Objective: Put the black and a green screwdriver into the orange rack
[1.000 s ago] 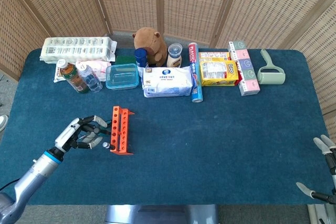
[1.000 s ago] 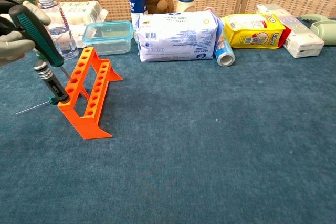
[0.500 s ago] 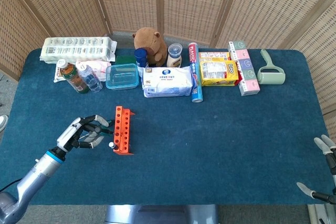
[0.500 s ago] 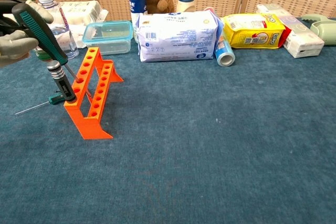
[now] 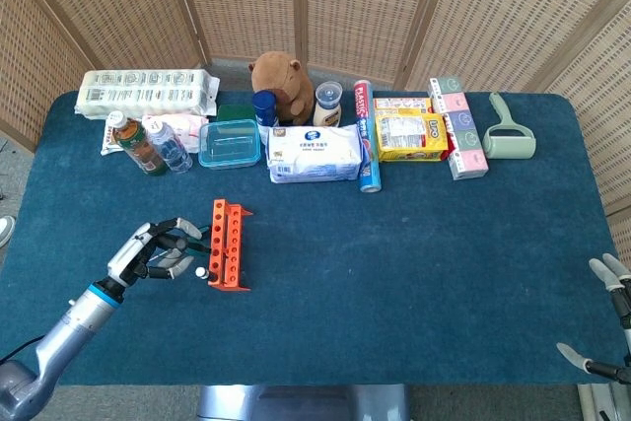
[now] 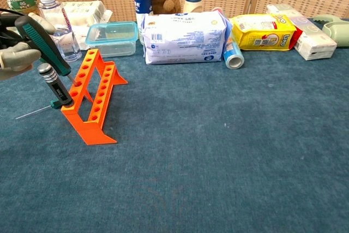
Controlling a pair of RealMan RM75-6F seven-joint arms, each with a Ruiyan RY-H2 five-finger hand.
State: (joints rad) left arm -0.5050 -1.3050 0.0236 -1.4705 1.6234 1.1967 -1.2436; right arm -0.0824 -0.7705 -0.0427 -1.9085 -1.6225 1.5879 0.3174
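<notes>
- Green screwdriver (image 6: 42,45) sat gripped in the left robot hand (image 6: 19,53), left of frame, beside the orange rack (image 6: 92,94).
- Black screwdriver (image 6: 54,84) stood in the rack's near end.
- Right robot hand (image 5: 609,322), lower right, spread wide, held nothing.

We see the left hand (image 6: 16,53) cut by the chest view's left edge, so its grip on the green screwdriver (image 6: 42,46) is partly hidden. The right hand (image 5: 609,322) is clipped at the head view's right edge; we can see its fingers spread. The black screwdriver (image 6: 54,85) tip is hidden behind the orange rack (image 6: 92,96).
</notes>
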